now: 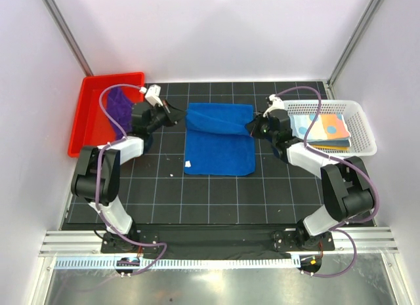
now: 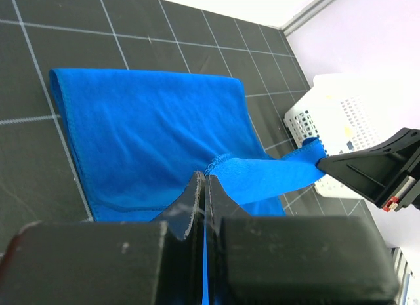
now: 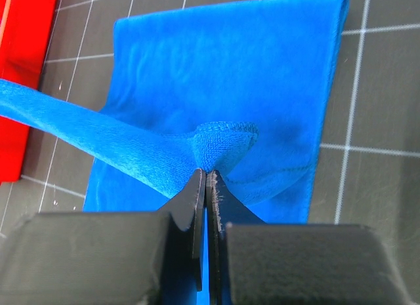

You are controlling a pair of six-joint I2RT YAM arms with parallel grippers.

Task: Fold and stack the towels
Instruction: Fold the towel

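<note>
The royal blue towel (image 1: 218,140) lies on the black grid mat, its near edge lifted and stretched between my two grippers. My left gripper (image 1: 176,119) is shut on the towel's near left corner (image 2: 223,162). My right gripper (image 1: 252,126) is shut on the near right corner (image 3: 220,144). The lifted edge hangs taut above the flat part in both wrist views. The deep purple towel (image 1: 119,105) lies in the red tray (image 1: 92,88). The patterned yellow-orange towel (image 1: 323,130) lies in the white mesh basket (image 1: 362,124).
The red tray stands at the far left and the basket at the far right; the basket also shows in the left wrist view (image 2: 328,121). A small white tag (image 1: 188,164) sits at the near end of the blue towel's left side. Enclosure walls ring the mat.
</note>
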